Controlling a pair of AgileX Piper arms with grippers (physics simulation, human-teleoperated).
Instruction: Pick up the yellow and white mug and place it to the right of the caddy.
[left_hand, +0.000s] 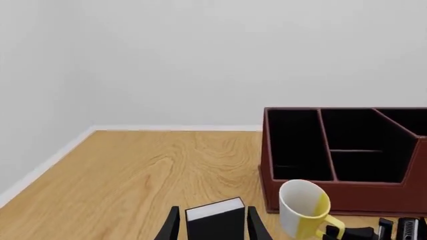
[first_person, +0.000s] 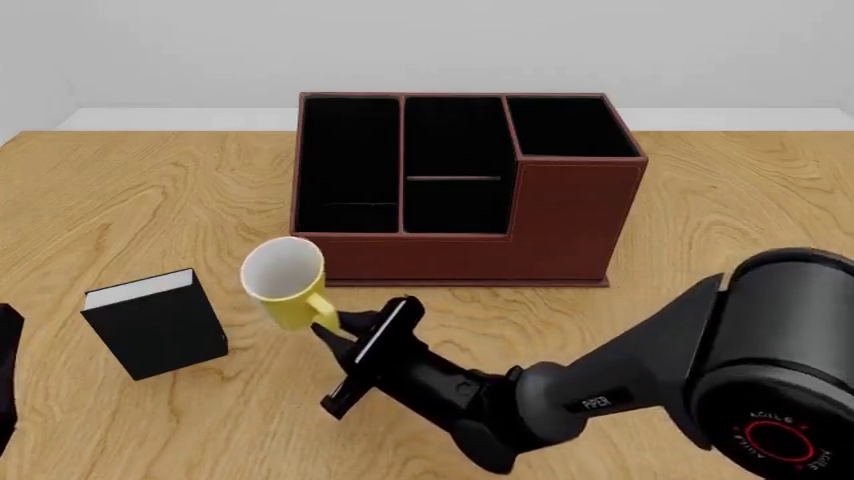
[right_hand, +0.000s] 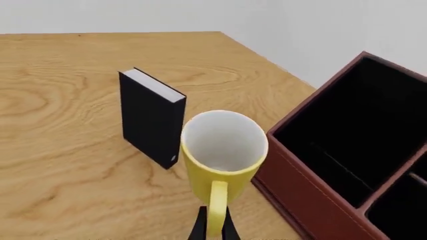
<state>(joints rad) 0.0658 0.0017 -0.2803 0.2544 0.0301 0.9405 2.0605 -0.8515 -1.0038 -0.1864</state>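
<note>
Right pincer (first_person: 334, 330) clamped on yellow and white mug (first_person: 283, 272) handle; lift clear, carry past caddy (first_person: 561, 215) to its 3 o'clock.

Front overhead; wrists low — perhaps tabletop-near.

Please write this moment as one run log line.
right gripper: shut on handle of yellow and white mug | mug: tilted, front-left of caddy | left gripper: open

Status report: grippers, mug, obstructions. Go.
Right gripper shut on mug handle. Left gripper open, facing book. Mug front-left of caddy.
</note>
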